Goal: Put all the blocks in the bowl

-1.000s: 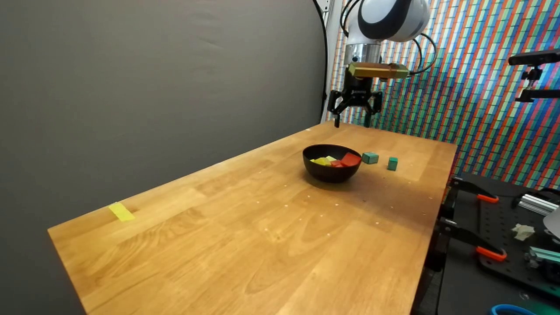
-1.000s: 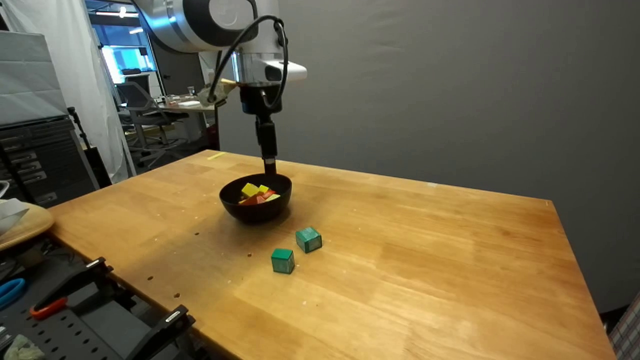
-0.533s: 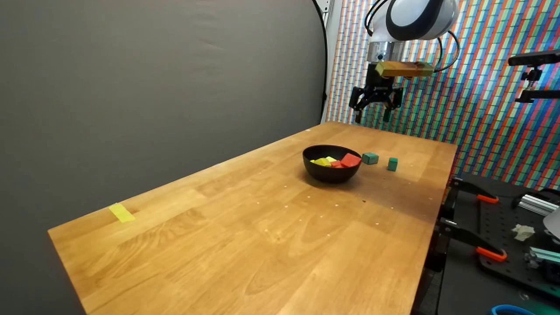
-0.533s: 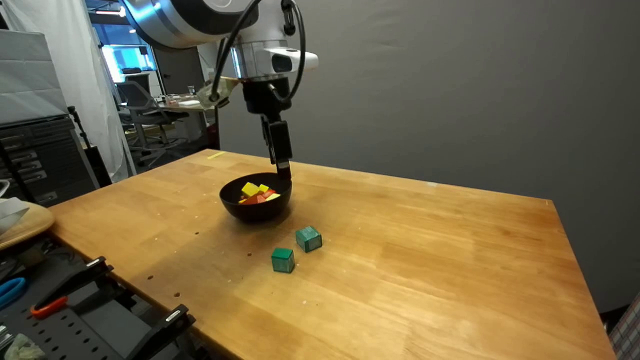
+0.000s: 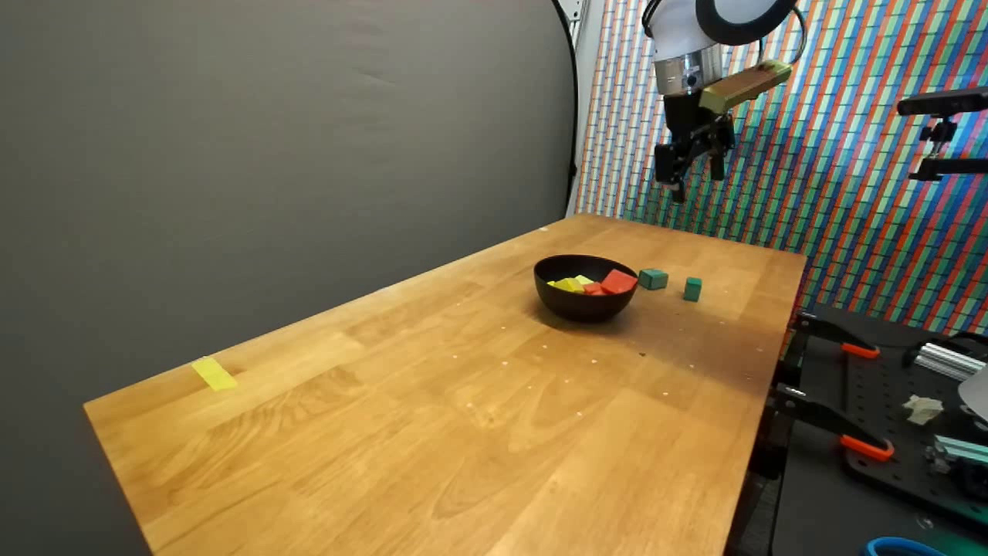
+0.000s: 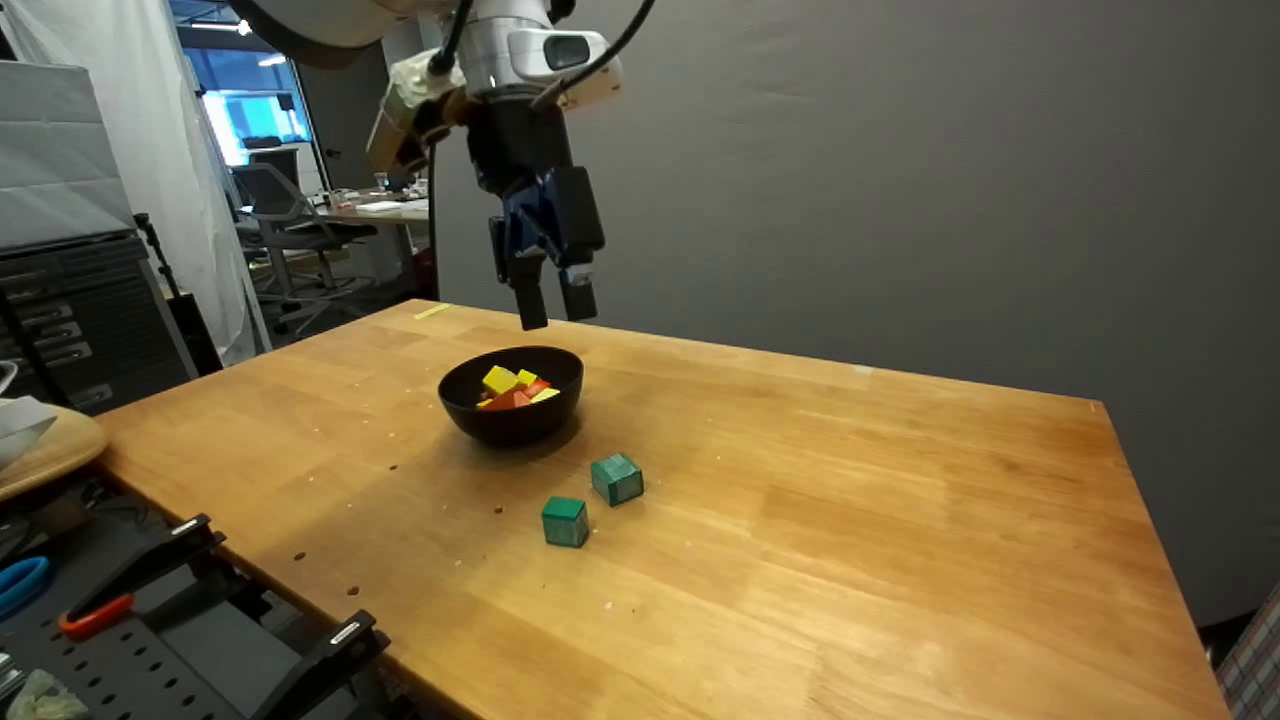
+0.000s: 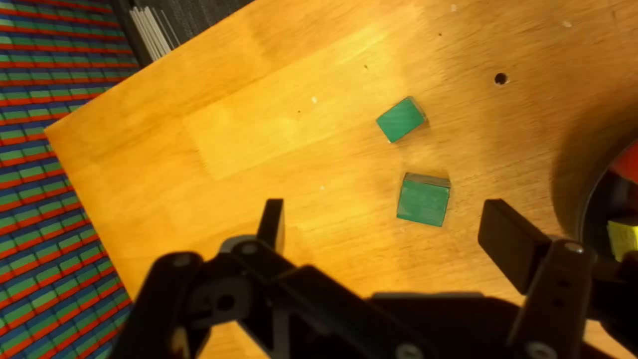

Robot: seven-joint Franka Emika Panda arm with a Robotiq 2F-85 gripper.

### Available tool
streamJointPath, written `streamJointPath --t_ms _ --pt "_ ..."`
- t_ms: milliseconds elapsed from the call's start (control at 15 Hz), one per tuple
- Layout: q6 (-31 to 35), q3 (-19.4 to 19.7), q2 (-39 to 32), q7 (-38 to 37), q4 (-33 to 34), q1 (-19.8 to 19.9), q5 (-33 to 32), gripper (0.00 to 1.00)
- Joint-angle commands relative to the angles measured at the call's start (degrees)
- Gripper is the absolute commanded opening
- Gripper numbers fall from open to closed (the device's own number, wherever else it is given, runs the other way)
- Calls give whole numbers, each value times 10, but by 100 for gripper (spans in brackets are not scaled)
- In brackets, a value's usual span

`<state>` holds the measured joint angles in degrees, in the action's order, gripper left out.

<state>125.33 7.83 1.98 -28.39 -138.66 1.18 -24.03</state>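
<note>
Claw released, nothing held. Task apparently near completion: red and yellow blocks in bowl. Remaining: two green blocks, below claw.

One wooden table was recorded; on it, one black bowl, two green blocks and one yellow strip were counted; within the bowl, at least three yellow blocks and at least two red blocks were noted, the exact totals being hidden by overlap; one gripper, with two fingers, and one robot arm were listed; two orange-tipped clamps were tallied in an exterior view.
</note>
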Motion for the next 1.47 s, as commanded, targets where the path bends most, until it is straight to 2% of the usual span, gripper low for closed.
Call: streamJointPath --t_ms 0,67,133,200,467,533,600,800,867,1200,1400 --pt "-3 -17 0 1 5 14 -6 100" --pt "-4 -18 0 1 6 14 -10 100" --pt "14 -14 -12 74 5 14 41 100" --pt "40 -10 -17 119 0 18 53 100" --pt "72 -4 -64 282 27 35 211 100" --pt "52 -6 -80 324 44 42 259 100" --pt "14 -7 -99 332 67 48 300 100" --pt "-36 -11 -146 304 110 56 348 100" --pt "-40 -10 -159 281 119 55 345 100" --pt "13 8 -215 105 139 30 289 100" --pt "18 15 -235 43 144 21 265 100"
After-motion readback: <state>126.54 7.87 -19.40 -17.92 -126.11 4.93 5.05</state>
